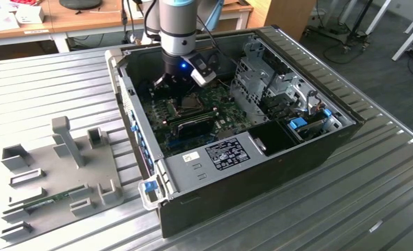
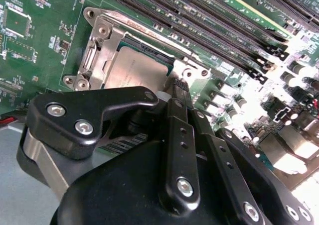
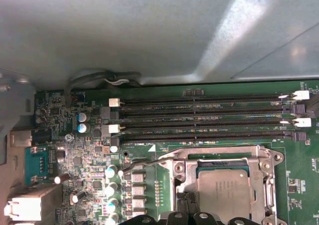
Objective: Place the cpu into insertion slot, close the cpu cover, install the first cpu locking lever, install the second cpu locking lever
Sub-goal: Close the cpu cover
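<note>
Gripper (image 2: pixel 175 85) is hovering at cover (image 3: pixel 219 155) edge, jaws pinched narrow; cpu (image 3: pixel 224 192) is sitting under the lowered cover.

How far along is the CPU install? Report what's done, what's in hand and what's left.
Done: the cpu sits in the insertion slot, and the cpu cover appears to lie down over it. In hand: the gripper is low at the cover's edge. Left: the two locking levers; whether either is latched cannot be told.
</note>
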`<act>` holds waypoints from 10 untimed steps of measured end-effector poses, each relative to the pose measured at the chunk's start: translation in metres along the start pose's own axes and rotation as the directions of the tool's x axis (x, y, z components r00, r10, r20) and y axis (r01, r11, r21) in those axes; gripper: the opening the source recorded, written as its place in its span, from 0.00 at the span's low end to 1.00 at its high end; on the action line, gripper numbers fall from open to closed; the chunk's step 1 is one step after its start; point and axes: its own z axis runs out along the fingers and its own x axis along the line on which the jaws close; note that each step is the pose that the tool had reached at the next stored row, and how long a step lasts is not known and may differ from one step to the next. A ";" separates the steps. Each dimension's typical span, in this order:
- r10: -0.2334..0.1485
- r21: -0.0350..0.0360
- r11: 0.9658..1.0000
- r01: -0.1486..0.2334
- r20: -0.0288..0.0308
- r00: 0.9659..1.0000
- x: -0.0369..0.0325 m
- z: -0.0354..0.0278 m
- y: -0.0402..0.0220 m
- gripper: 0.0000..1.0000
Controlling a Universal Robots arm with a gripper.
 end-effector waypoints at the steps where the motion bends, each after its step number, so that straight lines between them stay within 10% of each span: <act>1: 0.000 0.000 1.000 0.000 0.000 1.000 0.0000 0.0006 0.0000 0.10; 10: 0.000 0.000 1.000 0.000 0.000 1.000 0.0000 0.0012 0.0000 0.10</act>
